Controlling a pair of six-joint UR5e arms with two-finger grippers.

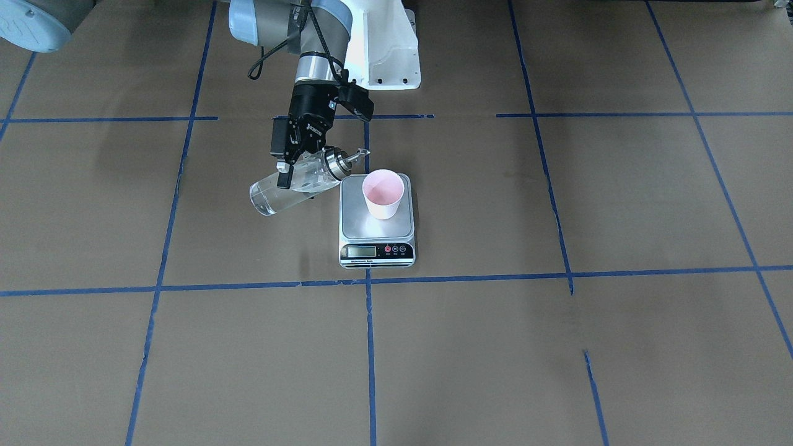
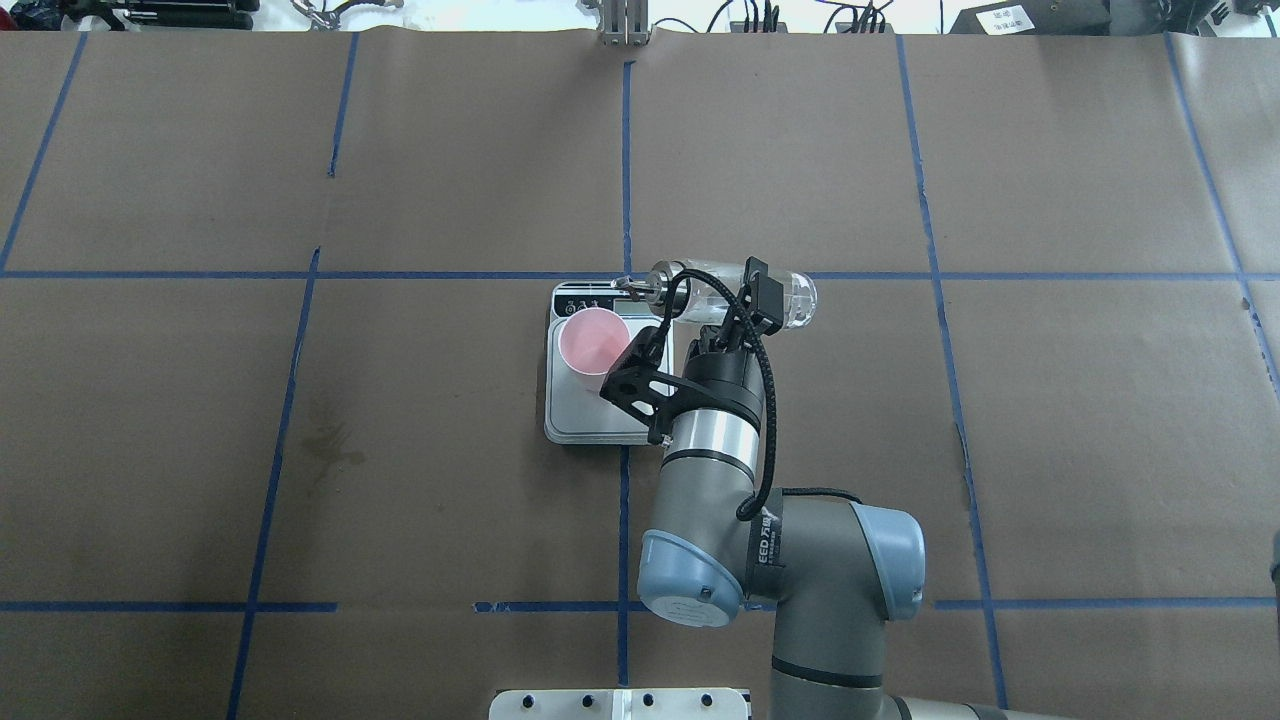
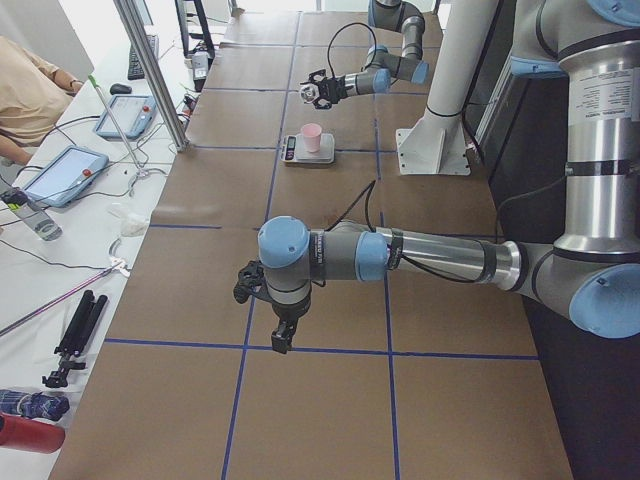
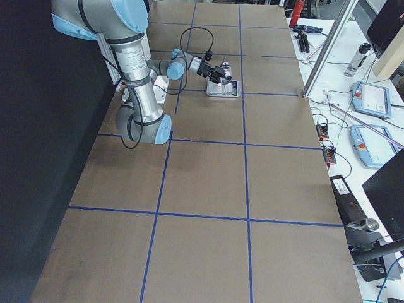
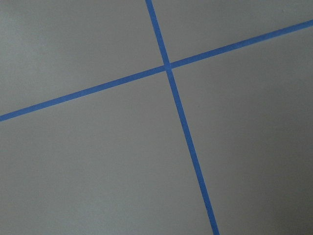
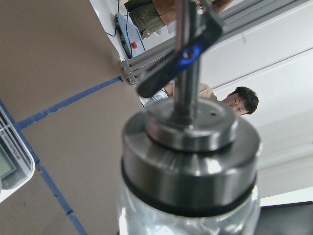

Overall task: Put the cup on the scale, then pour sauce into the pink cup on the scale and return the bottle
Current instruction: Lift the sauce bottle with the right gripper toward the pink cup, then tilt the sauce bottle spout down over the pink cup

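The pale pink cup (image 1: 383,193) (image 2: 590,340) stands upright on the silver scale (image 1: 376,232) (image 2: 590,425) in the middle of the table. My right gripper (image 1: 294,170) (image 2: 735,300) is shut on the clear glass bottle (image 1: 297,183) (image 2: 730,293), held in the air and tilted almost level. Its silver spout (image 1: 358,155) points at the cup, close to the rim. The sauce is clear and shows no stream. The right wrist view is filled by the bottle's collar (image 6: 188,161). My left gripper (image 3: 281,338) hangs over bare paper far from the scale; I cannot tell its state.
Brown paper with blue tape lines (image 5: 168,68) covers the table. The white robot mount (image 1: 384,49) stands behind the scale. A person (image 3: 25,90) sits at a side desk with tablets (image 3: 60,175) and cables beyond the table's edge.
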